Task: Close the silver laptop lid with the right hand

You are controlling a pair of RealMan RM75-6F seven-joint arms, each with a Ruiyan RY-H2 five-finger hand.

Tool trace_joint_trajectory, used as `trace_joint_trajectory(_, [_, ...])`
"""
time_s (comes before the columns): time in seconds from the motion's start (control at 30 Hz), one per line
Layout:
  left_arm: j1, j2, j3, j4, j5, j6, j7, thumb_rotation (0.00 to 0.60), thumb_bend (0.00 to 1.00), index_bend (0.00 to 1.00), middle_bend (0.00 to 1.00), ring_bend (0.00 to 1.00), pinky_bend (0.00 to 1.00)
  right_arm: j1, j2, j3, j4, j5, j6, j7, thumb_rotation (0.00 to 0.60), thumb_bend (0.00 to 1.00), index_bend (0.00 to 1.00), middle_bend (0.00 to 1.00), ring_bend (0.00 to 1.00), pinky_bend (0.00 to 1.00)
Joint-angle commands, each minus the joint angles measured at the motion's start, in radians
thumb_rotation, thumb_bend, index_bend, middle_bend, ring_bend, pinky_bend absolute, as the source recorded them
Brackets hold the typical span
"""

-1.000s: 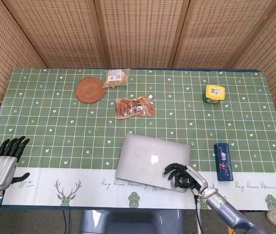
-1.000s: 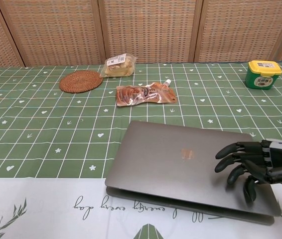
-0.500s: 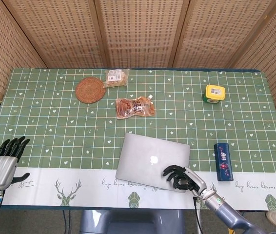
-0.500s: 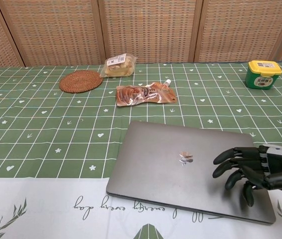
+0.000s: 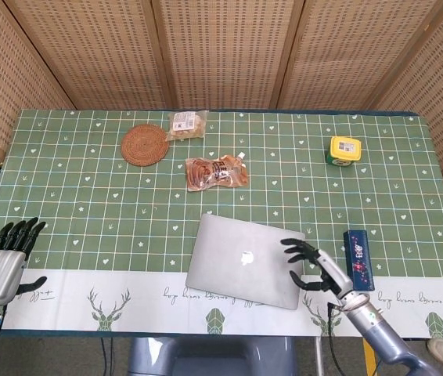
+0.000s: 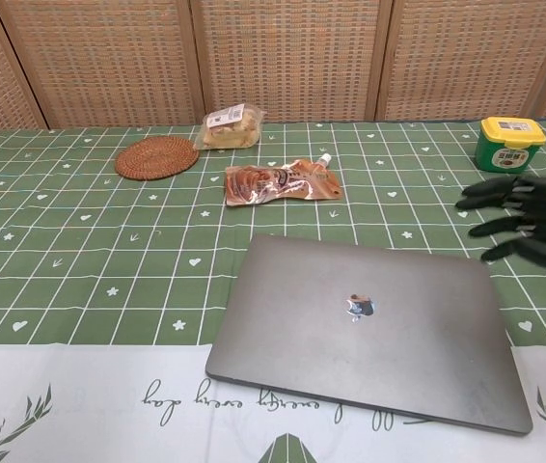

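The right hand [image 5: 315, 266] has lifted off the silver laptop [image 5: 245, 260] since half a second ago, when its fingers were curled down on the lid's near right corner. It now hovers over the laptop's right edge with its fingers spread apart, holding nothing; in the chest view the right hand [image 6: 533, 218] floats above the cloth, beyond the lid's far right corner. The lid, which a second ago still showed a thin gap along the front, lies fully flat on the base.

The laptop sits near the front edge of the table [image 5: 73, 188], straddling the line where the green grid cloth meets the white printed border. Its long axis runs left to right, slightly skewed so the right end sits nearer the front edge than the left. The logo [image 6: 359, 307] faces up, near the lid's middle.

Just right of the hand lies a dark blue box [image 5: 358, 259], close to the laptop's right side. Behind the laptop there is open cloth up to a snack pouch [image 5: 217, 172]; further back sit a woven coaster [image 5: 145, 144] and a small packet [image 5: 186, 124]. A yellow-lidded jar [image 5: 343, 150] stands well apart at the back right.

The left hand [image 5: 6, 262] hovers at the front left corner, fingers extended and slightly apart, holding nothing, well away from everything.
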Motion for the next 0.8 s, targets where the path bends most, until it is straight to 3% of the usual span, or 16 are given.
trace_joint_trajectory(0.03, [0.001,0.0,0.0,-0.001,0.003,0.003,0.0,0.6,0.08,0.0,0.0,0.0,0.0,-0.03,0.063,0.026,-0.002,0.019,0.055,-0.067,0.6,0.53,0.16,0.08,0.1,0.12])
trace_joint_trajectory(0.2, [0.006,-0.003,-0.003,0.0,0.016,0.024,-0.001,0.6,0.08,0.0,0.0,0.0,0.0,-0.086,0.138,0.04,0.007,0.05,0.145,-0.188,0.6,0.45,0.07,0.0,0.0,0.01])
trace_joint_trajectory(0.4, [0.011,-0.009,-0.008,0.008,0.024,0.045,-0.004,0.6,0.08,0.0,0.0,0.0,0.0,-0.202,0.157,0.042,0.091,0.11,0.306,-0.623,0.6,0.34,0.0,0.0,0.0,0.0])
trace_joint_trajectory(0.57, [0.012,-0.013,-0.01,0.013,0.027,0.052,-0.003,0.6,0.08,0.0,0.0,0.0,0.0,-0.264,0.128,0.043,0.126,0.127,0.397,-0.839,0.6,0.31,0.0,0.0,0.0,0.0])
trace_joint_trajectory(0.8, [0.017,-0.012,-0.01,0.017,0.036,0.064,-0.013,0.6,0.08,0.0,0.0,0.0,0.0,-0.309,0.13,0.05,0.111,0.141,0.436,-0.939,0.6,0.31,0.0,0.0,0.0,0.0])
